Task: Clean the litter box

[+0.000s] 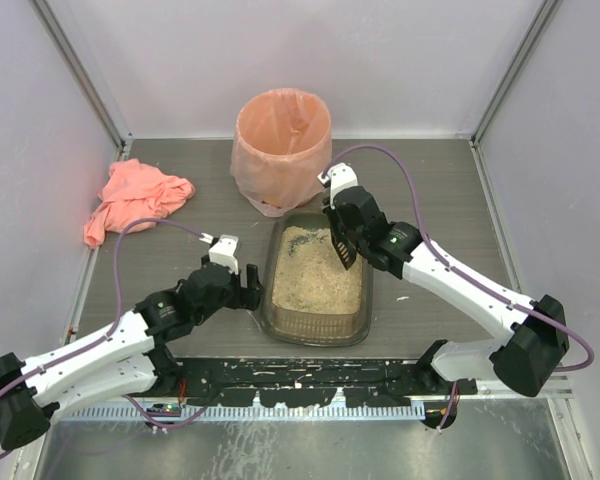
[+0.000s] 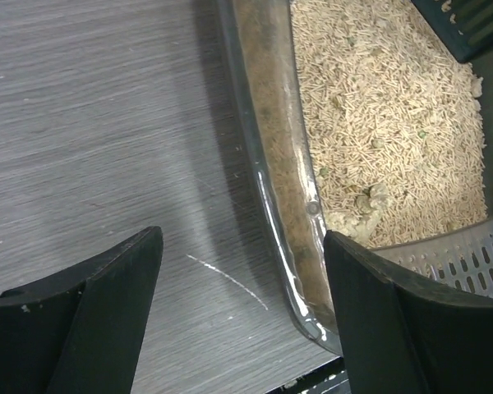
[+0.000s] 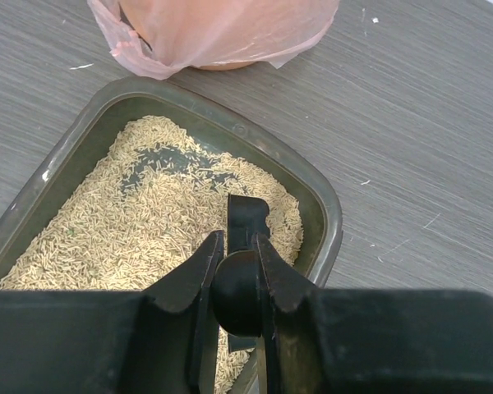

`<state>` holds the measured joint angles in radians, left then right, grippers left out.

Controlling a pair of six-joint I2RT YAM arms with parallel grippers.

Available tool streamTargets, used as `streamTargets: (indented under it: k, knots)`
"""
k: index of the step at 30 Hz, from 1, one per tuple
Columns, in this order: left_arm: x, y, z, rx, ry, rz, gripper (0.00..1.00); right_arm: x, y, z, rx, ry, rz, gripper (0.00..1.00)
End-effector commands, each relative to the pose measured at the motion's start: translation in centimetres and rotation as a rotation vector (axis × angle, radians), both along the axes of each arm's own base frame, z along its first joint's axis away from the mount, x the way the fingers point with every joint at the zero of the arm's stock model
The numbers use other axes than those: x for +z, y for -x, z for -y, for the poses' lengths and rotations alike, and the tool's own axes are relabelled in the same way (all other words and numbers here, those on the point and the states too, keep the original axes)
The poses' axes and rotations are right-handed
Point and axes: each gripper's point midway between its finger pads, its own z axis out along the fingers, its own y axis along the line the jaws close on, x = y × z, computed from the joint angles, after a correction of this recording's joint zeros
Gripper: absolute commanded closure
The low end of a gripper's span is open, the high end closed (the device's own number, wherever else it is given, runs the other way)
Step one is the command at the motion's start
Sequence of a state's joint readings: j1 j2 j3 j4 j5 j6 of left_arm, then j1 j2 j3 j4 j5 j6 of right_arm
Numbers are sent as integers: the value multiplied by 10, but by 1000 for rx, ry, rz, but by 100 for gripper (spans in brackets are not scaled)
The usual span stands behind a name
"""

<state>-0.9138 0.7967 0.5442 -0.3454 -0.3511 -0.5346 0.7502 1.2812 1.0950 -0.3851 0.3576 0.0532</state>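
Observation:
The litter box (image 1: 366, 300) is a dark translucent tray of beige granules in the middle of the table. My right gripper (image 1: 344, 247) hangs over its far right part, shut on the handle of a black slotted scoop (image 3: 246, 215) whose blade points down into the litter. In the right wrist view the right gripper (image 3: 238, 246) pinches the round handle end. My left gripper (image 1: 252, 291) stands open at the tray's left wall. In the left wrist view the tray's rim (image 2: 267, 189) runs between the open left gripper (image 2: 242, 308), close to its right finger (image 2: 378, 320). Small clumps (image 2: 368, 199) lie in the litter.
A round bin lined with a peach bag (image 1: 282, 145) stands just behind the tray. A pink cloth (image 1: 135, 200) lies at the far left. A pale slotted piece (image 2: 476, 256) shows at the tray's near end, partly behind my left gripper's right finger. Walls close in both sides.

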Motion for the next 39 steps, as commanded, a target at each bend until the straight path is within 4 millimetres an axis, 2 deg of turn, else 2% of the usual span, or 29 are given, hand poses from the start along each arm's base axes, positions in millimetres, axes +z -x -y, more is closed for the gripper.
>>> streamTargets:
  k: [1, 7, 11, 17, 29, 33, 39]
  knots:
    - [14, -5, 27, -62, 108, 34, 22, 18, -9, 1, -61, -16, 77, 99]
    - [2, -7, 36, -94, 79, 8, 30, -10, 0, -15, -45, 23, 1, 99]
    - [-4, -6, 44, -123, 81, -8, 34, -26, 9, -23, -34, -13, -61, 99]
    - [-13, -6, 52, -147, 77, -35, 40, -36, 22, -26, -23, -65, -118, 99]
    - [-18, -5, 62, -187, 69, -56, 53, -50, 48, -33, -36, -270, -202, 99]
    - [-17, -4, 64, -198, 67, -58, 56, -48, 56, -32, -40, -348, -198, 99]
    - [-18, -4, 66, -207, 64, -62, 58, -55, 65, -29, -52, -418, -202, 99]
